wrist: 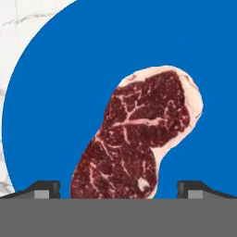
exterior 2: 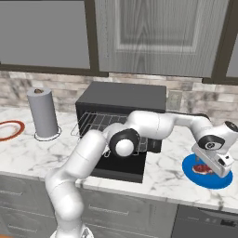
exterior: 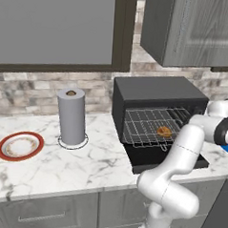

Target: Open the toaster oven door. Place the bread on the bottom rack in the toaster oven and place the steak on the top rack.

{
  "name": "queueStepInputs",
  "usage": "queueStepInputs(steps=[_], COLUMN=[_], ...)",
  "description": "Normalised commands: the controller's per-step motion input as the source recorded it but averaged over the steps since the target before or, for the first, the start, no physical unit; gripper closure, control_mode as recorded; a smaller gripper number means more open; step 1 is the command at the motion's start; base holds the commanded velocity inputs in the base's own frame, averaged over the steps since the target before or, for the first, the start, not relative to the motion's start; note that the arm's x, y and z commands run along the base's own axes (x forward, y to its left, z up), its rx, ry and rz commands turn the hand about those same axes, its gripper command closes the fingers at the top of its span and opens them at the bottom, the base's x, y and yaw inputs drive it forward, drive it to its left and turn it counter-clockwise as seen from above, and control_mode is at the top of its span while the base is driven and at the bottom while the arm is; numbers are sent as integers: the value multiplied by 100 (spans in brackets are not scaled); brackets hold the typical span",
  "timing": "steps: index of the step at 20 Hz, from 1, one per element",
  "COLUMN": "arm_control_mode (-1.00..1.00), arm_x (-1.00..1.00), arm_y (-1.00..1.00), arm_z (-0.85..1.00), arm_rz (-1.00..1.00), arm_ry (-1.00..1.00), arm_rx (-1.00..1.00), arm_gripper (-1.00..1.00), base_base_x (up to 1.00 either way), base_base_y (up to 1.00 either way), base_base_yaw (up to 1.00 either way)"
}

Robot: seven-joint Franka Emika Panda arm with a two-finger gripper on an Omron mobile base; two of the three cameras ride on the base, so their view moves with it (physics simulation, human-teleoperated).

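Note:
The steak [wrist: 139,143], dark red with pale marbling, lies flat on a blue plate [wrist: 55,92]. My gripper [wrist: 119,190] hangs open just above it, with one fingertip [wrist: 44,190] on each side of the steak's near end and nothing held. From the right base, the gripper [exterior 2: 216,165] hovers over the steak [exterior 2: 201,168] on the counter right of the toaster oven [exterior 2: 121,100]. The toaster oven door [exterior: 153,163] lies folded down, open. The bread [exterior: 164,132] rests on the bottom rack [exterior: 143,137], which is drawn forward. I cannot make out the top rack separately.
A paper-towel roll [exterior: 72,115] stands left of the oven, and a red-rimmed plate [exterior: 20,146] lies further left. Wall cabinets [exterior: 193,27] hang above the oven. My own arm [exterior 2: 153,125] stretches across the oven's front towards the blue plate [exterior 2: 223,182].

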Motion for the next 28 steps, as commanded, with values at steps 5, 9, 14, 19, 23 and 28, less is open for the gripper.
queueStepInputs(steps=[5, 9, 14, 19, 23, 28], arm_control_mode=[-100, -100, -100, -100, -100, -100], arm_x=[27, 3, 0, 0, 0, 0], arm_y=[6, 0, 0, 7, 8, 3], arm_z=[-40, -50, -80, -89, -91, -53], arm_rz=[3, 1, 0, 0, 1, 0], arm_ry=[0, 0, -3, -3, -1, -1], arm_rx=[-12, -12, -11, -8, -5, -1], arm_gripper=[-100, -100, -100, -100, 100, 100], base_base_x=[0, 0, 0, 0, 0, 0], base_base_y=[0, 0, 0, 0, 0, 0], base_base_yaw=[0, 0, 0, 0, 0, 0])
